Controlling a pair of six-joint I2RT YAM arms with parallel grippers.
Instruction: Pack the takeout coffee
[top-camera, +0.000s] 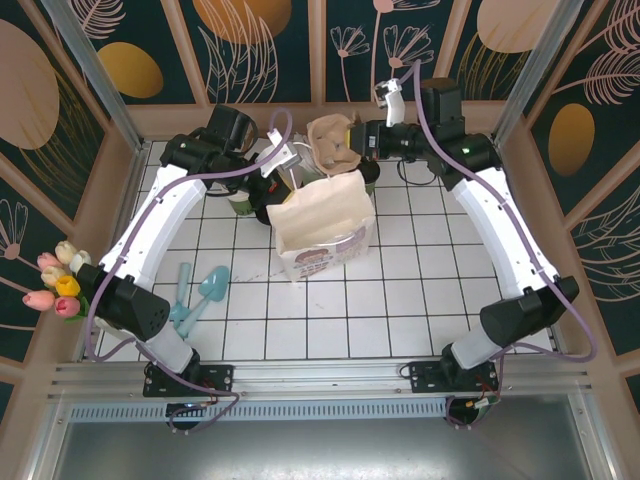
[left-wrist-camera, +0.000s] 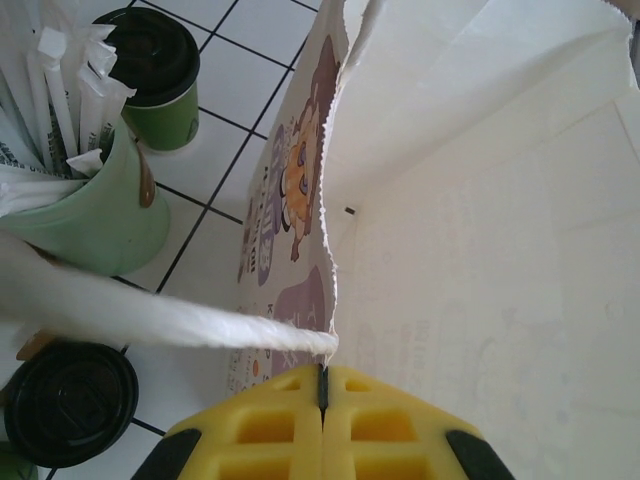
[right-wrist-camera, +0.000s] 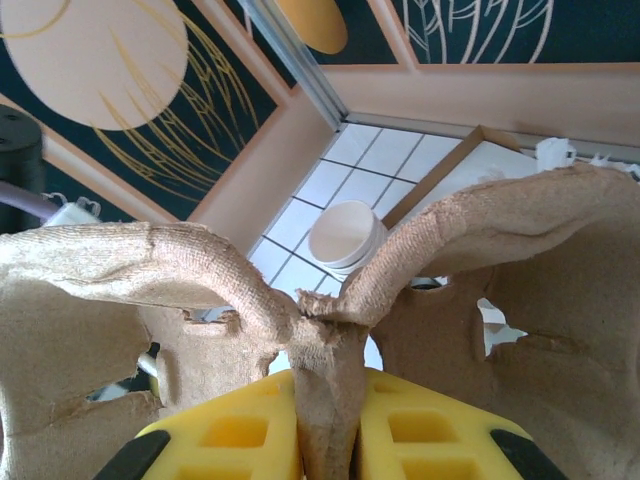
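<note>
Near left tiles: teal utensils (top-camera: 200, 290), tulips (top-camera: 58, 283). Mid-table: upright paper bag (top-camera: 322, 222), its rim pinched flat by the left gripper (left-wrist-camera: 322, 385). Beyond it, the right gripper (right-wrist-camera: 328, 395) clamps a moulded pulp cup carrier (right-wrist-camera: 480, 250). On tiles outside the bag: second lidded cup (left-wrist-camera: 68, 400), pale green cup of wrapped sticks (left-wrist-camera: 90, 215), then takeout coffee (left-wrist-camera: 155, 70).

1. Robotics lab cell staged as a café: two white robot arms (top-camera: 160, 215) bolted to an aluminium rail (top-camera: 320, 372).
2. White square-tiled tabletop (top-camera: 330, 320), dark teal leaf-painted wall panels (top-camera: 260, 40).
3. Printed white paper bag (top-camera: 325, 225), brown moulded-pulp cup carrier (right-wrist-camera: 330, 330), dark green paper cup with black plastic lid (left-wrist-camera: 155, 70).
</note>
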